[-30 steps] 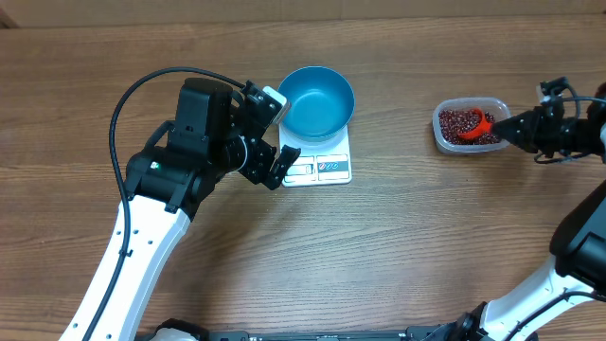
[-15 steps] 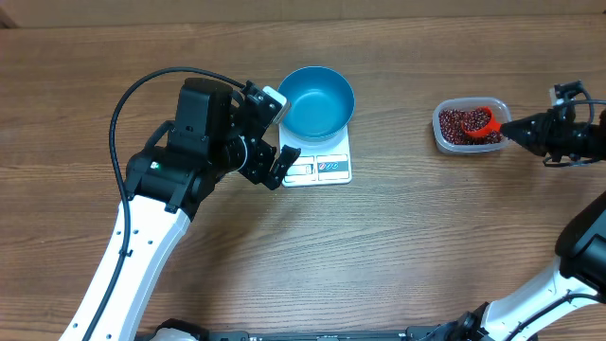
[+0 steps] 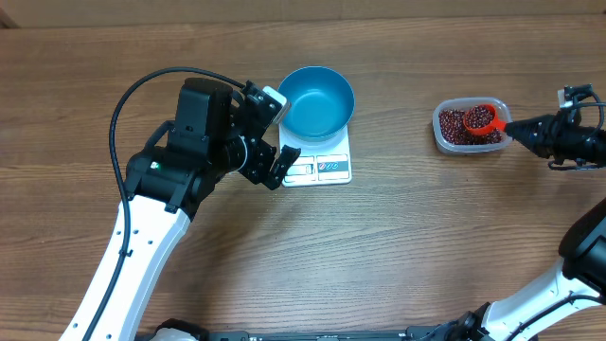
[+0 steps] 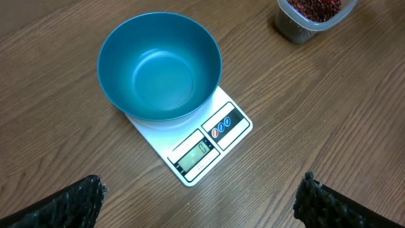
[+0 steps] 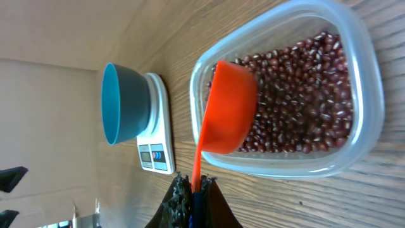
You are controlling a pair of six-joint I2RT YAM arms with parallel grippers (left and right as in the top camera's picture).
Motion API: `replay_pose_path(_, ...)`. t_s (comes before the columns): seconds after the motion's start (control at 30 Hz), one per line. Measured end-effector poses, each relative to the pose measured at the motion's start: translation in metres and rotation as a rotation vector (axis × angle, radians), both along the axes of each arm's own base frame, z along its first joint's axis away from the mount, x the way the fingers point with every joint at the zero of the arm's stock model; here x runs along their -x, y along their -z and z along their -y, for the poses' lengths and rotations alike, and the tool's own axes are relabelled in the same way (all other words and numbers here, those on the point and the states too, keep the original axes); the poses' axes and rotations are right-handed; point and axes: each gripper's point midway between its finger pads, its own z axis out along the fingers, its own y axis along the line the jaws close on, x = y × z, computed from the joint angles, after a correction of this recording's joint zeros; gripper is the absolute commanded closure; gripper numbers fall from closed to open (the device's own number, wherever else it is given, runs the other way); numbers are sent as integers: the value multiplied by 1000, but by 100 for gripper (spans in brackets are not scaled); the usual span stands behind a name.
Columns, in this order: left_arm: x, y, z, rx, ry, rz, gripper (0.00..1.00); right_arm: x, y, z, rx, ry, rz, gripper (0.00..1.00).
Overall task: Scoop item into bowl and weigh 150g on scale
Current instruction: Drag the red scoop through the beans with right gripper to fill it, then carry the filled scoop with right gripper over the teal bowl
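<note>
Overhead view, subject: beans (image 3: 454,125), a maroon heap in the clear tub (image 3: 438,121); a portion sits in the orange scoop (image 3: 482,117).
Scoop: cup over the tub, straight ahead of the right jaws; its handle runs back into them.
Right jaws: clenched on the scoop handle, just short of the tub's near wall.
Change: a second earlier the cup was tipped down into the heap; it now appears level and loaded.
Meaning: the scooping stroke looks finished; carrying the load to the bowl is judged the next step, not yet begun.
Bowl (image 3: 317,99): blue, empty, resting on the scale (image 3: 322,169); well beyond the tub from the right jaws, just ahead of the left jaws.
Left jaws: released, spread wide, holding nothing, unmoved over the second; bowl and scale lie centred ahead of them.
Weighing: nothing is in the bowl, so the full amount remains to be added; the display is too small to read.
Tabletop (image 3: 407,246): the wood surface between tub and scale is the span the loaded scoop must cross without spilling.
</note>
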Motion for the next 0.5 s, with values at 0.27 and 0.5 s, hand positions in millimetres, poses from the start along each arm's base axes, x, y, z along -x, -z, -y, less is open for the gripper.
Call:
replay_pose_path(0.27,0,0,0,0,0,0,0,2,-11,-9,-75,-7,18,96)
replay_pose_path(0.5,0,0,0,0,0,0,0,3,-23,-35,-137,-69,51,97)
